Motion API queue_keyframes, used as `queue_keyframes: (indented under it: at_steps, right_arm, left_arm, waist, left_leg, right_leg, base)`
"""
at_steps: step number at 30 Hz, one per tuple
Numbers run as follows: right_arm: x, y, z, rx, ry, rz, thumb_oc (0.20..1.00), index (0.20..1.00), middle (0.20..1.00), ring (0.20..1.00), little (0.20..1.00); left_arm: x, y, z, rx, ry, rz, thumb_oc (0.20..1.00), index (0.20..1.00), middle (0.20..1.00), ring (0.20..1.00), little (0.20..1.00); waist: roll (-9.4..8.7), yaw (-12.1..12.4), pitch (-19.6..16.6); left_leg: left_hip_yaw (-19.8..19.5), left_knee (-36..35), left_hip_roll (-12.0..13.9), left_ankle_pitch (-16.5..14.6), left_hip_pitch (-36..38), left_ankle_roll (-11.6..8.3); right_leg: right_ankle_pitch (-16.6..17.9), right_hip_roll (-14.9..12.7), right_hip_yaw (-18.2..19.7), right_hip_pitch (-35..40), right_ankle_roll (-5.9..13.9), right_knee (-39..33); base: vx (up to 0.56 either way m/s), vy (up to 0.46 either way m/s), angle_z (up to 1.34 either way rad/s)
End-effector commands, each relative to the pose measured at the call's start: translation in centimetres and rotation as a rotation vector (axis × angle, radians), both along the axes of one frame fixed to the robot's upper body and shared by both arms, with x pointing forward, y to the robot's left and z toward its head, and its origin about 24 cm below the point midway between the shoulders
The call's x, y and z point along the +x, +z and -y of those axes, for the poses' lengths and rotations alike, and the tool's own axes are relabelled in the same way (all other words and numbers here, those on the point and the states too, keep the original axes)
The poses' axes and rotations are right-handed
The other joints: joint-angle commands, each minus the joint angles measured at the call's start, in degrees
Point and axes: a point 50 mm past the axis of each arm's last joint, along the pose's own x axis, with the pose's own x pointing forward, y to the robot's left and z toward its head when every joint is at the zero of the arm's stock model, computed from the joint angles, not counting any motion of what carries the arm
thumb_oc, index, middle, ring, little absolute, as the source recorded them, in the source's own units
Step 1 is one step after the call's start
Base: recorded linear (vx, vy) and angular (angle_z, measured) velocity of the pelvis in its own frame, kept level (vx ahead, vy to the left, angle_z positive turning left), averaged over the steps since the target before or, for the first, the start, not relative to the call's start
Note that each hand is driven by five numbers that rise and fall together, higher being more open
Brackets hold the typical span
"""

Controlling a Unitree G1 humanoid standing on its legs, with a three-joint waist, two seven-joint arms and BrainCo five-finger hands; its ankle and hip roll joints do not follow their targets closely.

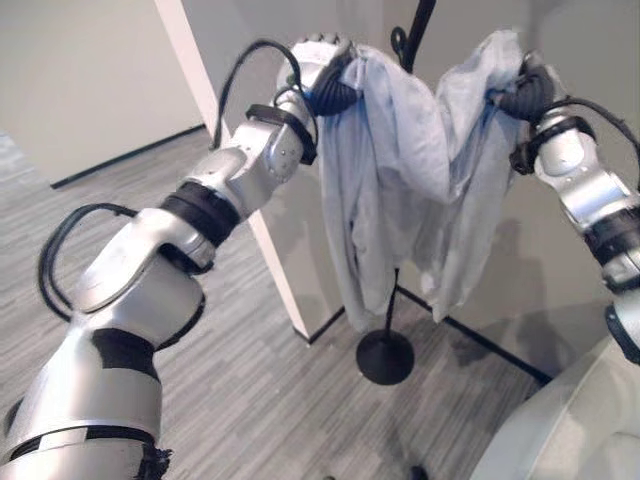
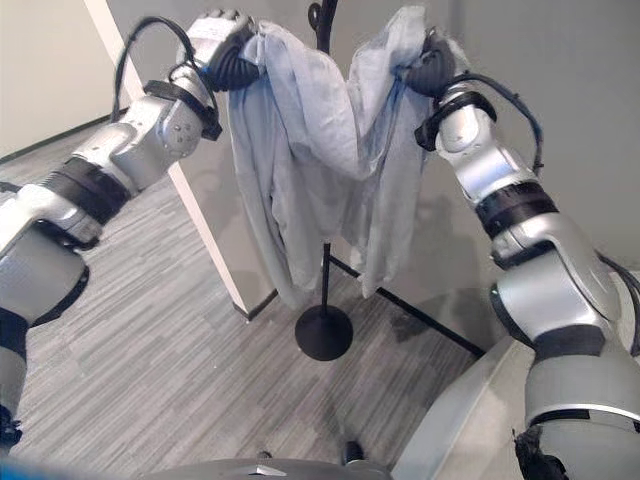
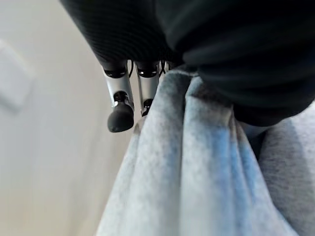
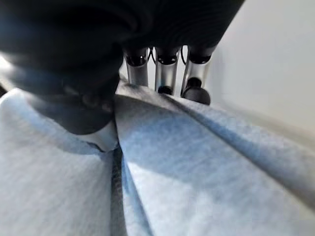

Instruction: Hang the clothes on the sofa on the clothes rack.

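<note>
Pale blue-grey garment: soft, thin cloth, creased, held high and spread between both hands, sagging in a dip at the middle, loose ends hanging down against the clothes rack.
Left hand: fingers curled round a bunched edge of the garment, to one side of the rack's pole.
Right hand: fingers closed on the opposite bunched edge, on the pole's other side.
Clothes rack: slim black pole with a curled hook at its top and a round black base; the pole is behind the cloth.
Floor: grey wood-look planks under the base.
Walls: plain and pale, behind the rack; a white corner post stands just beside it.
</note>
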Motion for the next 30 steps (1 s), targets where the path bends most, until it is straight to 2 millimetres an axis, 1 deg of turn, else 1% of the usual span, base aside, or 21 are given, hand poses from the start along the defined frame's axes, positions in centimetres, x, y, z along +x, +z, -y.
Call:
queue_keyframes:
  at_steps: [1,2,3,4,6,9,10,11,12,13,15,16,17,19,21,22,23,25,28,30]
  right_arm:
    - [-1.4,4.4,1.0,0.061,-0.008,0.191,0.2,0.2,0.2,0.2,0.2]
    - [-1.7,4.8,1.0,0.06,-0.005,0.213,0.2,0.2,0.2,0.2,0.2]
    - [-2.1,5.8,1.0,0.051,-0.004,0.252,0.2,0.2,0.2,0.2,0.2]
    - [-2.1,5.8,1.0,0.051,-0.004,0.252,0.2,0.2,0.2,0.2,0.2]
    - [-2.5,8.1,0.7,0.051,-0.018,0.313,0.2,0.2,0.2,0.2,0.2]
    - [-2.5,10.3,0.1,0.048,-0.036,0.35,0.2,0.2,0.2,0.2,0.2]
    - [-2.5,10.3,0.1,0.048,-0.035,0.35,0.2,0.2,0.2,0.2,0.2]
    - [-2.3,11.4,-0.1,0.048,-0.064,0.35,0.2,0.2,0.2,0.2,0.2]
    - [-2.2,12.0,-0.3,0.042,-0.081,0.352,0.2,0.2,0.2,0.2,0.2]
    - [-2.2,12.1,-0.4,0.041,-0.079,0.355,0.2,0.2,0.2,0.2,0.2]
    - [-1.1,13.1,-1.0,0.013,-0.167,0.294,0.2,0.2,0.2,0.2,0.2]
    - [-0.8,13.3,-1.2,0.001,-0.197,0.276,0.2,0.2,0.2,0.2,0.2]
    - [-0.5,13.5,-1.4,-0.005,-0.237,0.247,0.2,0.2,0.2,0.2,0.2]
    - [-0.2,13.4,-1.5,0.002,-0.258,0.222,0.2,0.2,0.2,0.2,0.2]
    - [-0.2,13.5,-1.7,0.006,-0.264,0.219,0.2,0.2,0.2,0.2,0.2]
    - [-0.2,13.8,-2.3,0.018,-0.248,0.225,0.2,0.2,0.2,0.2,0.2]
    - [-0.3,13.9,-2.6,0.01,-0.24,0.227,0.2,0.2,0.2,0.2,0.2]
    - [0.1,13.6,-2.9,-0.09,-0.265,0.185,0.2,0.2,0.2,0.2,0.2]
    - [0.6,13.0,-3.4,-0.293,-0.343,0.132,0.2,0.2,0.2,0.2,0.2]
    - [0.9,12.6,-3.1,-0.393,-0.411,0.07,0.2,0.2,0.2,0.2,0.2]
  left_arm:
    - [-0.4,3.8,-1.7,-0.103,0.049,0.132,0.2,0.2,0.2,0.2,0.2]
    - [-0.6,4.0,-1.6,-0.107,0.034,0.146,0.2,0.2,0.2,0.2,0.2]
    - [-1.1,4.8,-1.3,-0.101,0.018,0.181,0.2,0.2,0.2,0.2,0.2]
    - [-1.1,4.8,-1.3,-0.101,0.018,0.181,0.2,0.2,0.2,0.2,0.2]
    - [-1.4,6.1,-1.0,-0.103,0.019,0.228,0.2,0.2,0.2,0.2,0.2]
    - [-1.4,7.3,-1.0,-0.097,0.052,0.251,0.2,0.2,0.2,0.2,0.2]
    - [-1.4,7.4,-1.0,-0.097,0.052,0.252,0.2,0.2,0.2,0.2,0.2]
    - [-0.9,7.9,-1.3,-0.103,0.098,0.245,0.2,0.2,0.2,0.2,0.2]
    - [-0.6,8.1,-1.6,-0.11,0.125,0.24,0.2,0.2,0.2,0.2,0.2]
    - [-0.7,8.2,-1.6,-0.112,0.125,0.242,0.2,0.2,0.2,0.2,0.2]
    - [0.9,7.9,-3.1,-0.126,0.256,0.166,0.2,0.2,0.2,0.2,0.2]
    - [1.2,7.9,-3.6,-0.134,0.295,0.149,0.2,0.2,0.2,0.2,0.2]
    - [1.5,7.7,-4.7,-0.17,0.346,0.116,0.2,0.2,0.2,0.2,0.2]
    - [1.8,7.3,-5.6,-0.221,0.377,0.085,0.2,0.2,0.2,0.2,0.2]
    - [1.9,7.2,-6.0,-0.245,0.388,0.076,0.2,0.2,0.2,0.2,0.2]
    - [2.0,7.0,-6.8,-0.283,0.41,0.057,0.2,0.2,0.2,0.2,0.2]
    - [2.0,6.8,-7.4,-0.294,0.422,0.05,0.2,0.2,0.2,0.2,0.2]
    - [2.0,6.5,-8.5,-0.281,0.465,0.035,0.2,0.2,0.2,0.2,0.2]
    - [2.1,6.1,-9.3,-0.224,0.518,0.023,0.2,0.2,0.2,0.2,0.2]
    - [2.2,5.8,-9.4,-0.152,0.557,0.005,0.2,0.2,0.2,0.2,0.2]
  waist:
    - [-3.97,1.4,0.9]
    - [-3.94,1.4,0.7]
    - [-3.92,1.4,0.4]
    - [-3.91,1.4,0.4]
    - [-4.08,1.6,-0.3]
    - [-4.22,1.7,-0.6]
    - [-4.19,1.7,-0.6]
    - [-4.43,1.8,-0.9]
    - [-4.47,1.9,-0.9]
    - [-4.37,1.8,-0.8]
    - [-4.92,2.0,-1.0]
    - [-5.03,1.9,-0.9]
    - [-5.19,2.0,-0.9]
    - [-5.46,2.0,-0.8]
    - [-5.58,2.0,-0.7]
    - [-5.79,2.1,-0.3]
    - [-5.91,2.1,-0.3]
    - [-6.24,2.2,-0.3]
    - [-6.83,2.3,0.2]
    - [-7.05,2.0,0.6]
  left_leg:
    - [0.7,0.3,1.0,-6.6,5.1,-2.88]
    - [0.8,0.3,1.0,-6.7,5.2,-2.87]
    - [0.9,0.3,1.0,-6.9,5.7,-2.91]
    - [0.9,0.3,1.0,-6.9,5.7,-2.91]
    - [1.2,0.3,1.1,-7.0,6.1,-3.05]
    - [1.3,0.3,1.3,-7.0,6.0,-3.17]
    - [1.3,0.3,1.3,-7.0,6.0,-3.17]
    - [1.2,0.3,1.3,-6.8,5.9,-3.31]
    - [1.3,0.3,1.3,-6.7,5.8,-3.4]
    - [1.3,0.3,1.3,-6.7,5.7,-3.4]
    - [1.3,0.3,1.5,-6.1,4.9,-3.78]
    - [1.3,0.3,1.6,-5.8,4.4,-3.91]
    - [1.2,0.3,1.6,-5.4,3.4,-4.0]
    - [1.0,0.3,1.6,-5.1,2.4,-4.05]
    - [0.9,0.3,1.6,-5.0,2.0,-4.06]
    - [0.8,0.3,1.6,-4.6,1.2,-4.05]
    - [0.7,0.3,1.6,-4.5,0.8,-4.06]
    - [0.6,0.3,1.6,-4.3,0.5,-4.08]
    - [0.6,0.3,1.6,-3.9,-0.2,-4.12]
    - [0.5,0.3,1.7,-3.6,-0.8,-4.16]
  right_leg:
    - [-2.1,-5.6,-3.8,2.0,7.39,0.5]
    - [-2.1,-5.7,-3.8,2.1,7.39,0.5]
    - [-2.2,-5.7,-3.8,2.5,7.44,0.5]
    - [-2.2,-5.7,-3.8,2.5,7.44,0.5]
    - [-2.3,-5.7,-3.7,2.7,7.54,0.5]
    - [-2.3,-5.7,-3.7,2.7,7.56,0.5]
    - [-2.3,-5.7,-3.7,2.7,7.56,0.5]
    - [-2.2,-5.7,-3.7,2.6,7.6,0.5]
    - [-2.1,-5.7,-3.7,2.4,7.63,0.5]
    - [-2.1,-5.7,-3.7,2.4,7.63,0.5]
    - [-1.8,-5.5,-3.7,1.6,7.68,0.5]
    - [-1.5,-5.5,-3.7,1.2,7.68,0.5]
    - [-1.1,-5.4,-3.7,0.3,7.57,0.5]
    - [-0.8,-5.2,-3.7,-0.5,7.48,0.5]
    - [-0.7,-5.2,-3.7,-0.9,7.41,0.5]
    - [-0.5,-5.1,-3.5,-1.6,7.36,0.5]
    - [-0.4,-5.0,-3.6,-1.9,7.35,0.5]
    - [-0.4,-5.0,-3.8,-2.2,7.33,0.5]
    - [-0.3,-4.9,-4.0,-2.7,7.23,0.5]
    - [-0.2,-4.8,-4.0,-3.6,7.26,0.5]
  base:
    - [0.03,0.005,-0.03]
    - [0.04,0.01,-0.02]
    - [0.04,0.01,-0.03]
    - [0.05,0.02,-0.04]
    - [0.04,0.014,-0.06]
    - [0.02,-0.001,-0.04]
    - [0.0,0.0,0.0]
    - [0.0,0.0,0.0]
    - [0.0,0.0,0.0]
    - [0.0,0.0,0.0]
    - [-0.02,-0.016,-0.01]
    - [-0.05,-0.032,-0.02]
    - [-0.04,-0.023,-0.05]
    - [-0.04,-0.023,-0.02]
    - [-0.02,-0.007,-0.01]
    - [-0.03,-0.009,0.0]
    - [0.0,0.0,0.0]
    - [0.0,0.0,0.0]
    - [-0.01,-0.006,0.01]
    - [-0.04,-0.013,0.04]
